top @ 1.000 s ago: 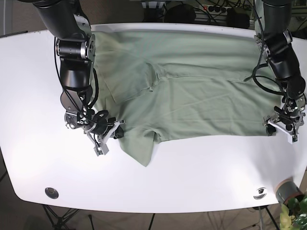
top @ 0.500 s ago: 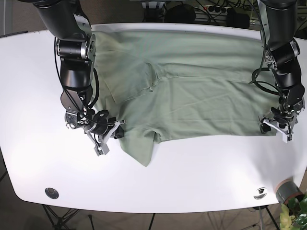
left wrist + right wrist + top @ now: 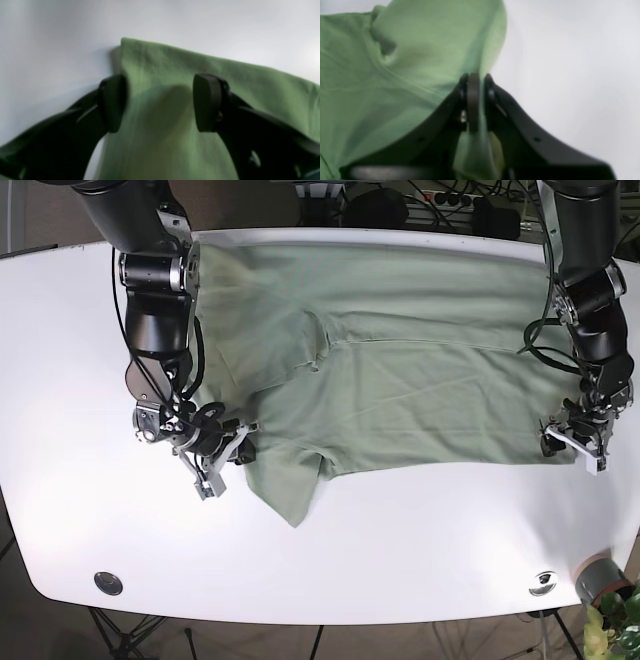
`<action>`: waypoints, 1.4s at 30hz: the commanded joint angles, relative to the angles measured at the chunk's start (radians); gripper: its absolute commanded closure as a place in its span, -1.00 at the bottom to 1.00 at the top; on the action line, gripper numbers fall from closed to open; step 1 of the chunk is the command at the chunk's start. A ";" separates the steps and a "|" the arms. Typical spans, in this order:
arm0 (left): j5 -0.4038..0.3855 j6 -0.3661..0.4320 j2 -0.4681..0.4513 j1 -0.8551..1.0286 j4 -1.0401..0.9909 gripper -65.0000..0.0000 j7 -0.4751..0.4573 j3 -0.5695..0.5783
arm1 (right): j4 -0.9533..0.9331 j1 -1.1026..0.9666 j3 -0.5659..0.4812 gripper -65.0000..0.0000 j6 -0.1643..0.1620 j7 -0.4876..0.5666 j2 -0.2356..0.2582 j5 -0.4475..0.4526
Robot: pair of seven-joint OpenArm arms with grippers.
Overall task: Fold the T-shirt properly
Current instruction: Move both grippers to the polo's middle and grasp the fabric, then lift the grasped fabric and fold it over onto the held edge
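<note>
A sage-green T-shirt (image 3: 400,370) lies spread across the white table (image 3: 420,540), one sleeve pointing toward the front edge. In the base view my right gripper (image 3: 225,455) sits at the shirt's left edge beside that sleeve. The right wrist view shows this right gripper (image 3: 473,100) shut on a raised fold of the T-shirt (image 3: 407,75). My left gripper (image 3: 575,442) is at the shirt's front right corner. In the left wrist view the left gripper (image 3: 160,102) is open, its fingers (image 3: 112,102) straddling the corner of the T-shirt (image 3: 162,67).
The table's rounded front edge (image 3: 320,620) carries two round metal fittings (image 3: 107,582) near its corners. A grey pot with a plant (image 3: 605,585) stands just off the front right corner. Cables and dark gear lie behind the far edge.
My left gripper has moved down and inward onto the shirt's front right corner. My right arm has shifted slightly sideways, drawing the sleeve a little with it.
</note>
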 commanded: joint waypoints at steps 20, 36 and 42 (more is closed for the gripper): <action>-0.005 0.090 -0.036 0.056 0.183 -0.75 0.087 -0.010 | 0.032 0.010 0.001 0.93 -0.001 0.019 0.006 0.011; -0.005 -0.008 0.045 0.059 0.182 -0.54 0.087 -0.002 | 0.032 0.008 0.001 0.93 0.004 0.022 0.001 0.011; -0.004 -0.008 0.051 -0.004 0.085 -0.11 0.074 -0.005 | 0.032 0.008 0.001 0.93 0.004 0.023 -0.001 0.011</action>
